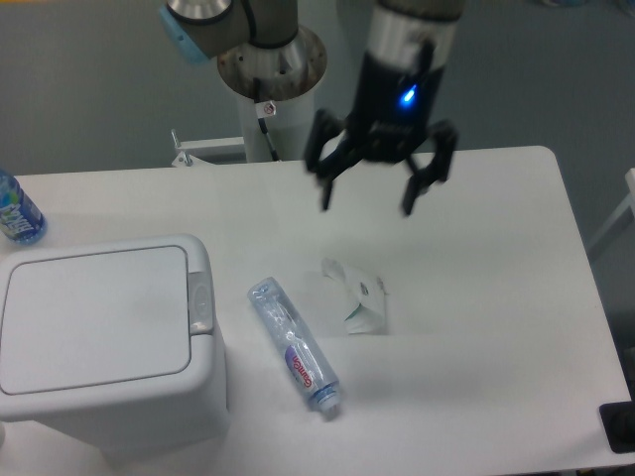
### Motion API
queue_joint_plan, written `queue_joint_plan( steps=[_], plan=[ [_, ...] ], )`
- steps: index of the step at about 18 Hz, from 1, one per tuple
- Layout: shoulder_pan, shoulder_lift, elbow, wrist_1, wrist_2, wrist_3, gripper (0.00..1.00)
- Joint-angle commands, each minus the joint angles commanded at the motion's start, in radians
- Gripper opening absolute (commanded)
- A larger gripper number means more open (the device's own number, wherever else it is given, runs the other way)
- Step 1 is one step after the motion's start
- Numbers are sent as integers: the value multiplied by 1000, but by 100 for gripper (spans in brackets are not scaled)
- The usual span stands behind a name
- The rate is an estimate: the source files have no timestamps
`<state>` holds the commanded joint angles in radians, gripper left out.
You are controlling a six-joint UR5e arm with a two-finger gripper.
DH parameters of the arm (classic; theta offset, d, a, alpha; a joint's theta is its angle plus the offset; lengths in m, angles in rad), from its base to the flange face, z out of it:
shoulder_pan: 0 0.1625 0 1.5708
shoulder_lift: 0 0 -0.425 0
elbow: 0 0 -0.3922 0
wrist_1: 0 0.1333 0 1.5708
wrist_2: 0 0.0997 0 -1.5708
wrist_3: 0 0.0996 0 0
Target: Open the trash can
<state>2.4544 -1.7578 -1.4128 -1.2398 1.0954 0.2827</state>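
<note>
The trash can [99, 337] is a large white rectangular bin at the table's front left. Its flat lid is down, and a grey push-button latch [201, 302] sits on its right rim. My gripper [367, 200] hangs open above the middle of the table, fingers spread wide and pointing down, with nothing between them. It is well to the right of the bin and farther back, just behind the crumpled white packaging.
A clear plastic bottle [294, 344] lies on its side right of the bin. Crumpled white packaging [359, 296] lies beside it. A blue-labelled bottle [15, 210] stands at the left edge. The arm's base column [270, 89] rises behind the white table [496, 297].
</note>
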Motion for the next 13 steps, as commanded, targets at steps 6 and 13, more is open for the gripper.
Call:
queue_joint_plan(
  steps=[6,13],
  plan=[
    [-69,-58,-5,131,-49,-177,100],
    [-78,-68,-12,132,-49,-178,100]
  ],
)
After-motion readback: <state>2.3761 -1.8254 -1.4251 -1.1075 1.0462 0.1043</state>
